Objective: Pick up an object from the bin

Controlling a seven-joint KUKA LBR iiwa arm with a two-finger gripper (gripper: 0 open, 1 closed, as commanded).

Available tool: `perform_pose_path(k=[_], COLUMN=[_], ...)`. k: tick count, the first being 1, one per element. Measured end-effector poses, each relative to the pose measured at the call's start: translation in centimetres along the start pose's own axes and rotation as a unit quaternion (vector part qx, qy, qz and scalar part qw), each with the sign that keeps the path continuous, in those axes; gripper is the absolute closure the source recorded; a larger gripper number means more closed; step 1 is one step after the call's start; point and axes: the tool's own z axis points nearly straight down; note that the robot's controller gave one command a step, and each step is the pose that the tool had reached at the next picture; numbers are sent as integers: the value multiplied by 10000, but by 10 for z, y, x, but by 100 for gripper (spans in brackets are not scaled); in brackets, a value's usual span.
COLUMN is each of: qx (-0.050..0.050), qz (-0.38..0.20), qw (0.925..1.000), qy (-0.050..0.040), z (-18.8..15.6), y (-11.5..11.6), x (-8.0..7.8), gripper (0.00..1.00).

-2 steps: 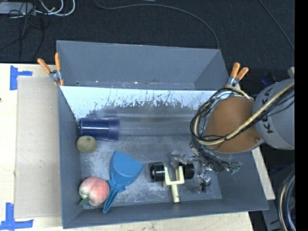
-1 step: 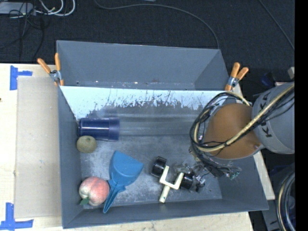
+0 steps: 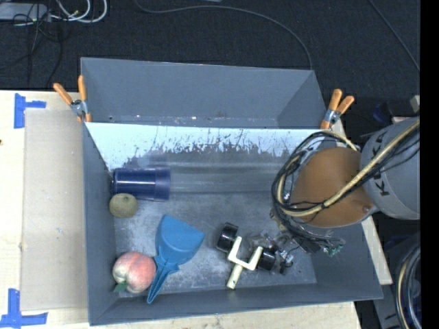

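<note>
Camera view: a grey metal bin [image 3: 199,94] is sitting on a pale work surface, with dark floor and loose cables lying beyond it at 12 o'clock. The bin's floor is looking scuffed, and its back wall is showing pale scratches and specks.

Six loose things are lying in the bin, one of each kind:
- a clear tube with a dark blue cap [image 3: 140,184] at 9 o'clock, on its side along the back wall
- an olive, kiwi-like ball [image 3: 123,205] just beside that cap
- a peach-coloured fruit [image 3: 135,271] at 7 o'clock
- a blue scoop [image 3: 177,238] touching the fruit with its handle
- a small black roller [image 3: 227,238] at 5 o'clock
- a cream T-shaped piece [image 3: 240,260] just beside the roller; whether the two are joined cannot be told

The arm [image 3: 398,177] is reaching in from 3 o'clock, its orange cover [image 3: 329,184] ringed by cables. The gripper [image 3: 278,256] is sitting low at 4 o'clock, right against the cream piece's end. Whether it is spread or pressed together cannot be told.

Black lettering on the arm's grey casing is starting with a K; the rest is not readable.
</note>
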Motion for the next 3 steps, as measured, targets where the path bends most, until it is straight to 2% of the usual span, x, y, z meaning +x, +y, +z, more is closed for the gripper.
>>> perform_pose_path(k=[1,3], qx=[-31,-10], qz=[-4,6], qw=[10000,10000], qy=[29,7], z=[-11,-59], y=[2,1], x=[2,0], gripper=[100,100])
